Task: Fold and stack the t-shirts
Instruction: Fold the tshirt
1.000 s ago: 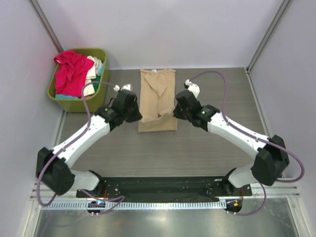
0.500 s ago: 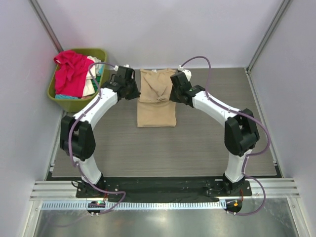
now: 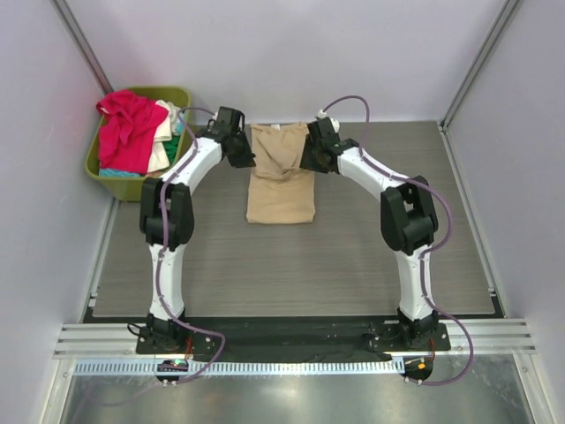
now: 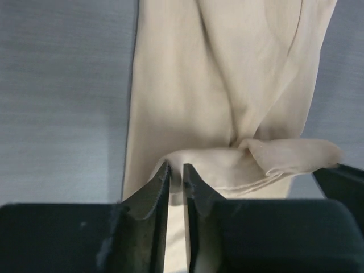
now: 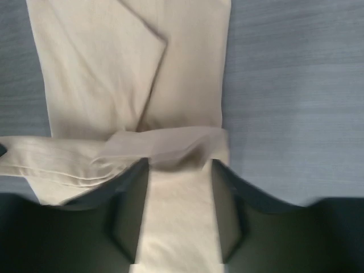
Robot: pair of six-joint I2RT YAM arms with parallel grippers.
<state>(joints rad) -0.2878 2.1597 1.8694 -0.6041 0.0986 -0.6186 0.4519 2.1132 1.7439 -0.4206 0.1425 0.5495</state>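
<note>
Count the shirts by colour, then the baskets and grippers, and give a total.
tan shirt: 1
pink-red shirt: 1
cream-white shirt: 1
teal shirt: 1
basket: 1
grippers: 2, left gripper and right gripper
Total showing: 7

A robotics lab cell: white wall panels [image 3: 291, 53], aluminium corner posts [image 3: 477, 62], slotted mounting rail [image 3: 291, 365].

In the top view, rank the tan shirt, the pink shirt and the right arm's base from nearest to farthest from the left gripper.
Measured from the left gripper:
1. tan shirt, at its jaws, mid-table.
2. pink shirt, in the basket at the far left corner.
3. right arm's base, at the near edge on the right.
</note>
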